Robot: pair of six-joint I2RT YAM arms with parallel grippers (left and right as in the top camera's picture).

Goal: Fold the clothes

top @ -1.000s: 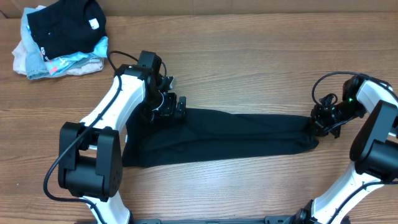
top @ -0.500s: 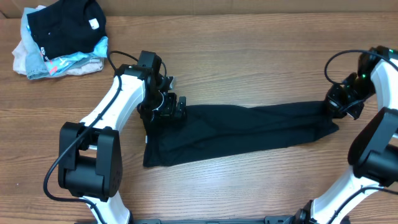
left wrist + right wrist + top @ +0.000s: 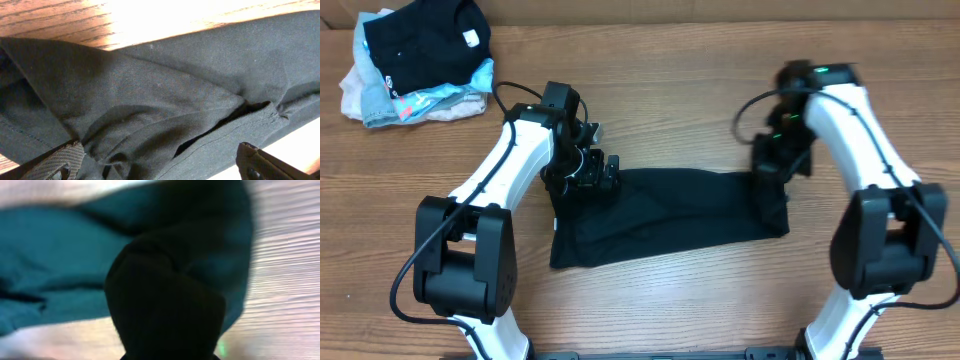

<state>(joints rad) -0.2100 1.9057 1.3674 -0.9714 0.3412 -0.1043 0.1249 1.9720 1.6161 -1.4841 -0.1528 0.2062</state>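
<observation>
The clothes (image 3: 660,215), a black T-shirt bunched into a long band, lie across the middle of the table. My left gripper (image 3: 590,172) rests over the band's upper left corner. In the left wrist view it (image 3: 160,170) is open, with its fingers (image 3: 60,162) spread wide and wrinkled black fabric (image 3: 165,100) lying beneath them. My right gripper (image 3: 776,165) is shut on the clothes at their right end, and the cloth hangs down from it. In the blurred right wrist view a dark lump of fabric (image 3: 165,305) hides the jaws.
A pile of garments (image 3: 415,60) sits at the far left corner: a black one with a white label on top, light blue and pale pink ones under it. The wooden table (image 3: 700,90) runs behind the arms.
My right gripper has swung left and toward the far side, dragging the clothes' right end with it, so the band is much shorter. The left arm has stayed put.
</observation>
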